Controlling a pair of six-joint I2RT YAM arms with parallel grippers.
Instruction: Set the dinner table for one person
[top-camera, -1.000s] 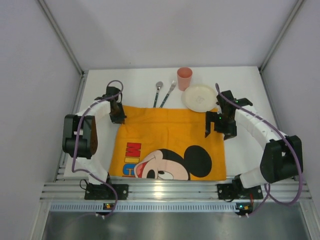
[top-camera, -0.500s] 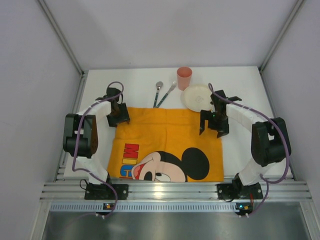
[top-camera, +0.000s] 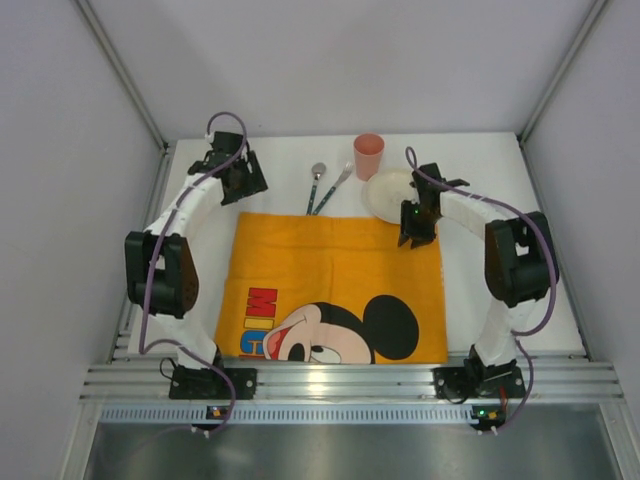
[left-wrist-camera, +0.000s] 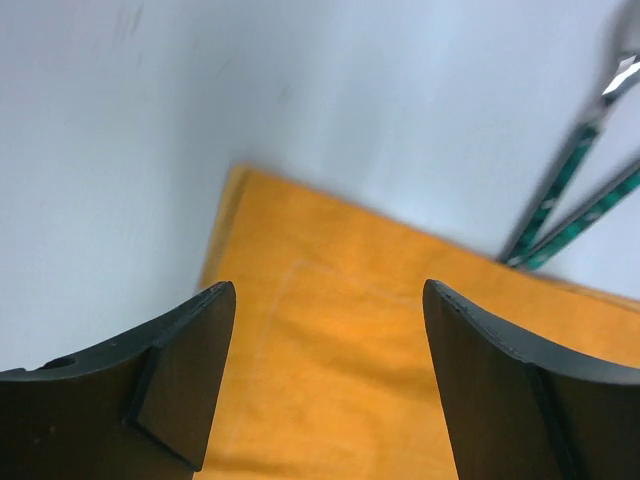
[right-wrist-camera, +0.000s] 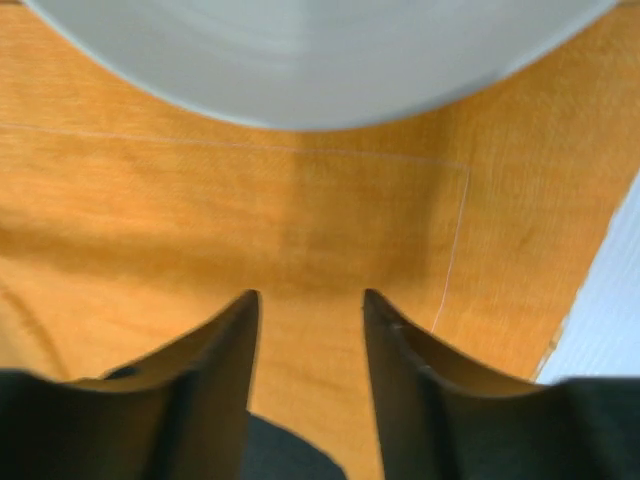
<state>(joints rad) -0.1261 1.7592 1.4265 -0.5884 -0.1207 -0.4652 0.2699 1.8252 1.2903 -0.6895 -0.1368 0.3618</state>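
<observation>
White walls close in a white booth, and the dinner table (top-camera: 500, 300) fills its floor as a plain matte white top. In the top view an orange placemat (top-camera: 335, 270) with a cartoon mouse lies flat across the middle of the frame, its lower edge near the rail that carries the arm bases. Above its upper edge, on bare table, sit a spoon (top-camera: 316, 185) and a fork (top-camera: 336, 187), side by side and leaning toward each other at their handles. A pink cup (top-camera: 368, 156) stands upright just right of the fork's head. A pale plate (top-camera: 386, 192) lies below and right of the cup; the right wrist view shows its rim (right-wrist-camera: 310, 60) lapping over the mat (right-wrist-camera: 180, 200).

The left gripper (top-camera: 240, 180) hovers in the upper left, over bare table just beyond the mat's upper left corner. Its wrist view shows the jaws spread wide with nothing between them, the mat's corner (left-wrist-camera: 330, 330) below and two green handles (left-wrist-camera: 565, 210) at the upper right.

The right gripper (top-camera: 415, 228) sits at the mat's upper right corner, just beside the plate's lower edge. Its fingers (right-wrist-camera: 215, 350) stand a narrow gap apart, gripping nothing, with orange cloth showing between them and white table (right-wrist-camera: 612, 300) at the right edge
</observation>
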